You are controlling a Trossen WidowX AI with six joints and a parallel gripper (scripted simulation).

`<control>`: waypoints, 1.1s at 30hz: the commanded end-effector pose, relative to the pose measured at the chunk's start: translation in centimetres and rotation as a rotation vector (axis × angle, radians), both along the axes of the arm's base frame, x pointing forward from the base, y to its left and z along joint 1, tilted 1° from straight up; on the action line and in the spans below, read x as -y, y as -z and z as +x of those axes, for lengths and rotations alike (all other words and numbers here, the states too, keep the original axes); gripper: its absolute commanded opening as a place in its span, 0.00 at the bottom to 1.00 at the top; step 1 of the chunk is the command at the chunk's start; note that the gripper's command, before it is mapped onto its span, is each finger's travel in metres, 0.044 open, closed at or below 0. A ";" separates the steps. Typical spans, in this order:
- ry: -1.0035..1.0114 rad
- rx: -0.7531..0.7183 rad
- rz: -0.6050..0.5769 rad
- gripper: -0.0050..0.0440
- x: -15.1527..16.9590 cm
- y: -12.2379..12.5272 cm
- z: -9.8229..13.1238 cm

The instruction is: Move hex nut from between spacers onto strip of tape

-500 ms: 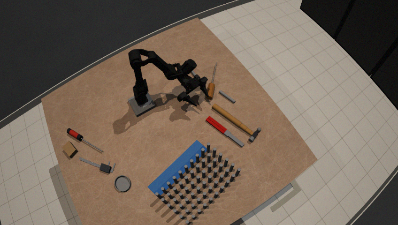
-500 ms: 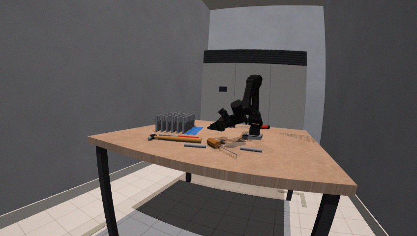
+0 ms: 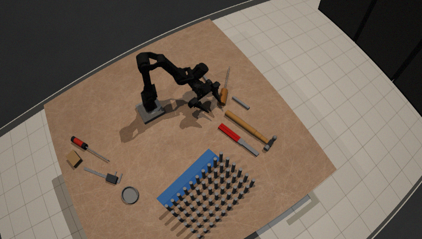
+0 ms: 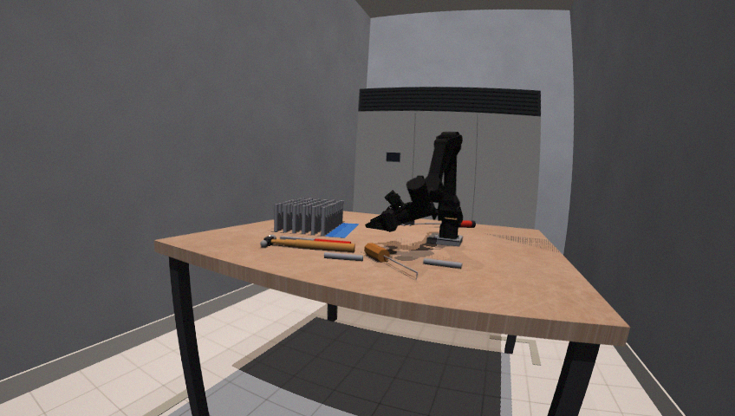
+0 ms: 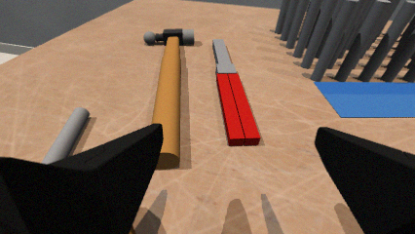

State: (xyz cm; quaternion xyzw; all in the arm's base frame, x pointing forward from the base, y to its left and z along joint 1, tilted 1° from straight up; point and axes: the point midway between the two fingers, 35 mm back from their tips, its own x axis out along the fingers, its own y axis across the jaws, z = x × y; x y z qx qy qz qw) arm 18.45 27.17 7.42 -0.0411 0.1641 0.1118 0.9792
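Observation:
The hook pick (image 3: 223, 95), with an orange-brown handle and a thin metal shaft, lies on the table; it also shows in the exterior view (image 4: 379, 252). My gripper (image 3: 211, 103) is open and empty, low over the table just left of the pick's handle. In the wrist view its fingers spread wide and point toward the hammer and red-handled tool, with the blue tape strip (image 5: 370, 98) off to the right. The strip (image 3: 189, 174) runs along the near side of the field of standing dark spacers (image 3: 211, 189). The hex nut is hidden among the spacers; I cannot see it in any view.
A hammer (image 3: 250, 130) and a red-handled blade tool (image 3: 237, 138) lie between my gripper and the spacers. A grey rod (image 3: 240, 102) lies right of the pick. A screwdriver (image 3: 86, 147), wooden block (image 3: 73, 158), caliper (image 3: 105, 176) and round dish (image 3: 130, 194) sit at the left.

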 end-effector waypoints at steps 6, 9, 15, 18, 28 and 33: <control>0.015 -0.020 0.053 0.92 -0.2 -1.4 1.8; 0.046 -0.067 0.074 0.92 1.2 -1.7 4.8; 0.100 -0.137 0.138 0.92 5.4 -2.8 10.7; 0.110 -0.146 0.159 0.92 7.0 -3.3 12.4; 0.140 -0.111 0.242 0.92 16.2 -6.4 18.3; 0.149 -0.050 0.261 0.92 22.1 -8.6 19.8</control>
